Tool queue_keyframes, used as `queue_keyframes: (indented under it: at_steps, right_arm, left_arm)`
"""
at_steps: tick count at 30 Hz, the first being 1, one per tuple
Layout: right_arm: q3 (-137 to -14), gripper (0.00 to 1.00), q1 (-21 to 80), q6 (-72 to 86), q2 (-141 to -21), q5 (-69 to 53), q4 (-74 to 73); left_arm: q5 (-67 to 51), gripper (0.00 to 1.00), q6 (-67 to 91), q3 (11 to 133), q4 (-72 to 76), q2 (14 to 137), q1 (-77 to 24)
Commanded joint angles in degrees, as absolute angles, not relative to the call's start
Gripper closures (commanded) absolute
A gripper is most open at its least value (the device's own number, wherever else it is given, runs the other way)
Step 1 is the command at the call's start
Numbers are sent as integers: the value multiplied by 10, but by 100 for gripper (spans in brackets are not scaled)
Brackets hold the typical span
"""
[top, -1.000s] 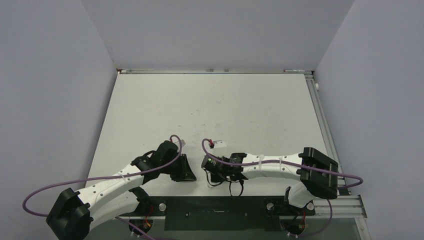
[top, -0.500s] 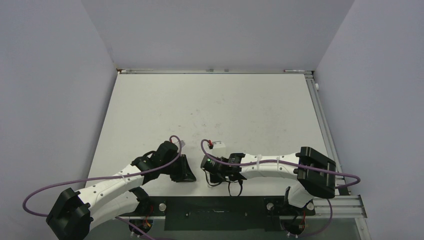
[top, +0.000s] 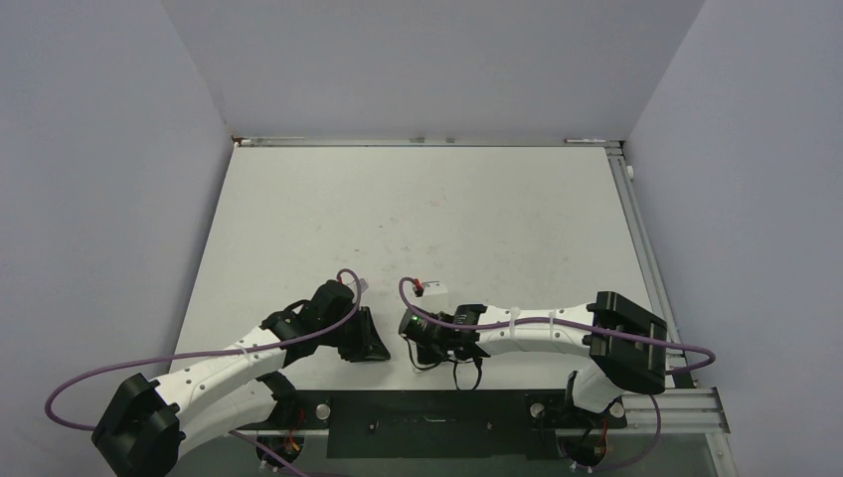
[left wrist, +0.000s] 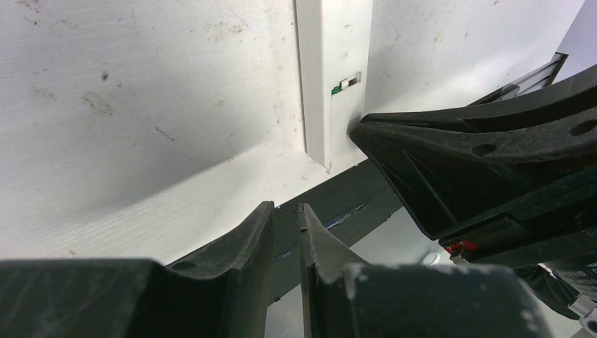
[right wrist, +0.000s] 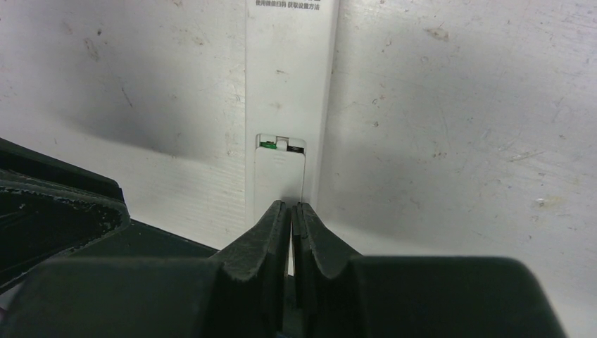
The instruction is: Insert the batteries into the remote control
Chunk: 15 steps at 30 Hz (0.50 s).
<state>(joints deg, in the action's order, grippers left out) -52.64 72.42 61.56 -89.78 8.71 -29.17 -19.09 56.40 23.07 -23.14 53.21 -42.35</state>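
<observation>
Nearest, along the table's edge, lies one black base plate [top: 427, 422], and the two arms rise from it, each trailing one purple cable [top: 557, 323].

There are two grippers, both low over the table [top: 447, 209] and close together. The right gripper [right wrist: 291, 209] has its jaws almost together with a thin gap showing and nothing between them. Its tips touch the near end of the one remote control [right wrist: 288, 91]. That white bar lies flat on the table and runs straight away from these tips. Just ahead of them, a seam crosses its face, with one small green mark [right wrist: 266, 146] at one end of the seam. Farther along the bar is a line of small print.

The left gripper [left wrist: 285, 211] holds its jaws a thin slit apart, and they grip nothing. From this gripper the remote lies ahead and slightly to one side, apart from the tips. The right gripper's black finger meets the bar's edge from the far side.

Beyond both grippers the scuffed white table stretches to three plain grey walls [top: 427, 60].

Compared with a second ago, the right arm's elbow block [top: 626, 341] has shifted slightly toward the left arm, and its wrist has moved with it. The left arm sits as it did.
</observation>
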Motion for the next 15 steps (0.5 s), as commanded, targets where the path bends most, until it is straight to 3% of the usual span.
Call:
queue_keyframes:
  at_steps: [1, 8, 15]
  right_arm:
    - [-546, 91, 727, 613, -891, 111, -301]
    - [-562, 89, 727, 608, -852, 139, -348]
    - [-536, 89, 731, 599, -806, 132, -350]
  left_arm:
    - [-196, 84, 564, 225, -196, 534, -426]
    - [-196, 84, 562, 228, -167, 572, -426]
    - [-162, 81, 512, 320, -200, 641, -410]
